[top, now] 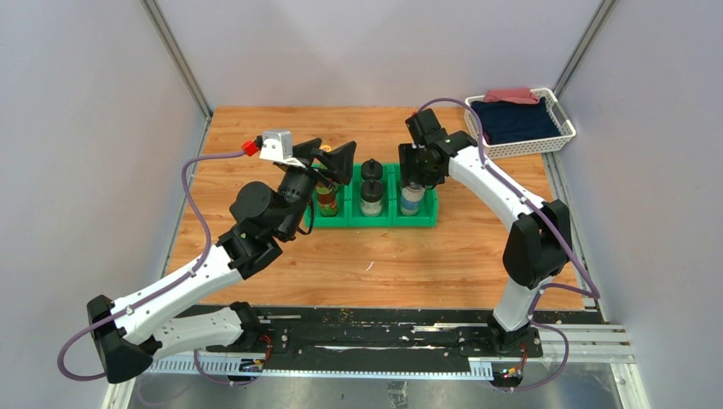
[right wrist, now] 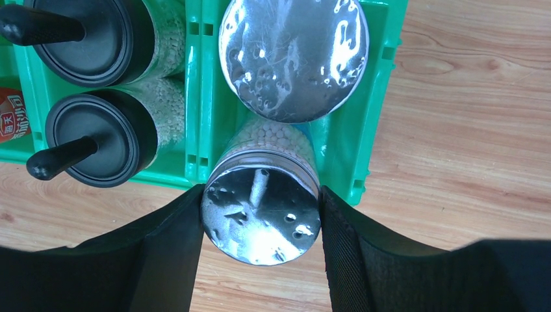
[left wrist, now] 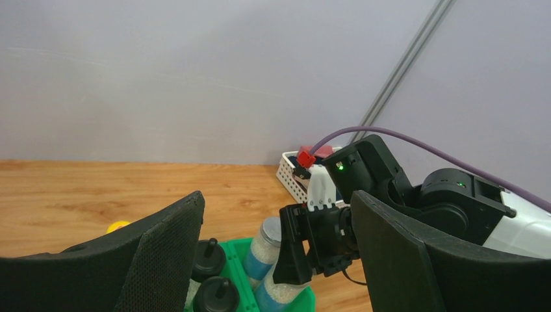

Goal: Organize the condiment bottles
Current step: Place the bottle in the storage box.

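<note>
The green bin sits mid-table. Its left compartment holds dark brown bottles with yellow caps. The middle one holds two black-knob-lidded bottles. The right one holds two silver-lidded shakers. One shaker stands upright. The other shaker also stands upright, at the compartment's near end, its lid between the pads of my right gripper. My left gripper is open and empty above the brown bottles.
A white basket holding dark blue and red cloth sits at the table's back right corner. Grey walls enclose the table on three sides. A black rail runs along the near edge by the arm bases.
</note>
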Robot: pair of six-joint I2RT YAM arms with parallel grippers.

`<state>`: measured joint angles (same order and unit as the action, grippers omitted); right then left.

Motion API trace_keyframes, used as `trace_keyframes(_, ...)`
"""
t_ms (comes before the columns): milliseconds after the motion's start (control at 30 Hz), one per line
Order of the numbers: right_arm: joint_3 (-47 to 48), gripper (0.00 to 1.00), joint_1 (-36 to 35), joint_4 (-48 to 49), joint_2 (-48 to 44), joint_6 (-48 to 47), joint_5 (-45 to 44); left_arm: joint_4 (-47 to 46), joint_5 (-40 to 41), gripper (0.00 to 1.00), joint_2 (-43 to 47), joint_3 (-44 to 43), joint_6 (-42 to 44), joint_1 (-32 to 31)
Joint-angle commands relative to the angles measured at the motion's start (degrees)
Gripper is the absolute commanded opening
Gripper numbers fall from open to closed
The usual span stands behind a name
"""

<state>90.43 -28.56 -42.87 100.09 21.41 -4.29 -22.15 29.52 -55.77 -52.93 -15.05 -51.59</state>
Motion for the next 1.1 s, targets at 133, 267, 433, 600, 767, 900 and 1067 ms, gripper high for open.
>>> trace_keyframes(133,-1.4,0.0,0.8,2.7,-1.1,-0.4,-0.1,-0.5,-0.1,0.86,-0.2,0.4,-0.1,-0.5)
trace_keyframes(267,-1.7,0.0,0.8,2.9,-1.0,-0.6,-0.3,-0.4,-0.2,0.86,-0.4,0.2,-0.1,-0.5)
trace_keyframes(433,-2.1,0.0,0.8,3.1,-1.0,-0.9,-0.6,-0.4,-0.2,0.86,-0.5,0.3,-0.1,-0.5)
trace_keyframes(600,-2.3,0.0,0.8,3.1,-1.1,-1.2,-1.1,-0.4,-0.3,0.86,-0.6,0.3,-0.2,-0.5)
trace_keyframes(767,-2.1,0.0,0.9,3.0,-1.4,-1.5,-1.6,-0.4,-0.3,0.86,-0.6,0.4,-0.2,-0.5)
trace_keyframes(900,-1.9,0.0,1.2,2.5,-1.7,-1.4,-1.7,-0.4,-0.4,0.86,-0.6,0.4,-0.4,-0.5)
trace_keyframes(1067,-1.9,0.0,1.4,1.8,-2.0,-1.5,-2.1,-0.4,-0.6,0.86,-0.7,0.3,-0.6,-0.5)
